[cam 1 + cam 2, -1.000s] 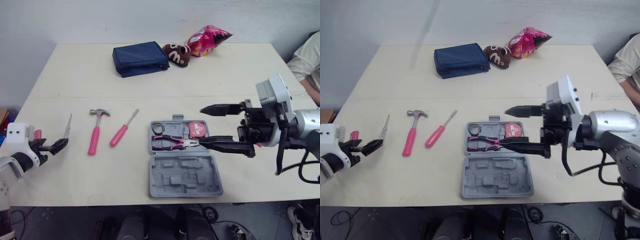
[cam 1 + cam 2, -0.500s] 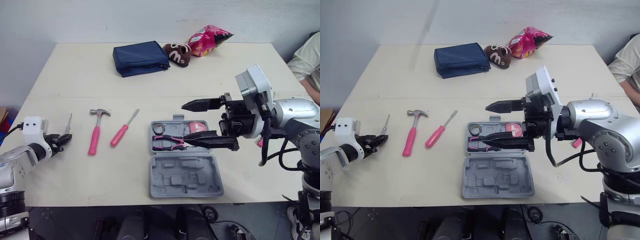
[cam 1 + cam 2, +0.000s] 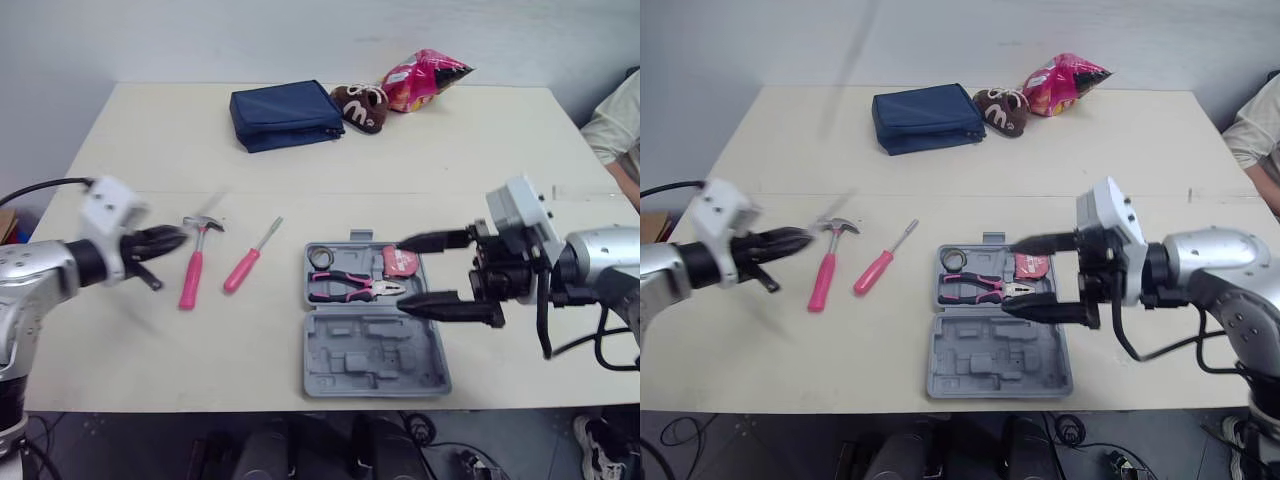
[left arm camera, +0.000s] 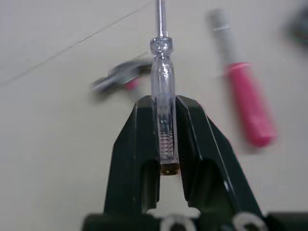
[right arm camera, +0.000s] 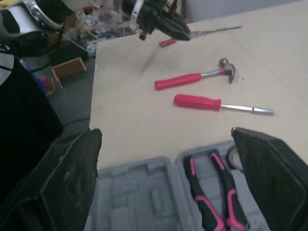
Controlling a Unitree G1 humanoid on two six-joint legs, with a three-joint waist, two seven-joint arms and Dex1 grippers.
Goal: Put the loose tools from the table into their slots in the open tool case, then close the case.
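With its fingers (image 4: pixel 137 144) clenched on the clear-handled screwdriver (image 4: pixel 162 72), the left gripper (image 3: pixel 165 240) has lifted it from the left of the bench (image 3: pixel 480 150) to near the hammer (image 3: pixel 190 280), bound, I judge, for the tool case (image 3: pixel 375 355), where the right gripper (image 3: pixel 402 273) hovers spread open.

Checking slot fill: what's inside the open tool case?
The tool case holds pink-handled pliers, a red tape measure and a small ring in its far half; near slots bare. The right gripper hides part of its right side.

A pale grey wall (image 3: pixel 300 40) stands behind the cream table (image 3: pixel 480 150).
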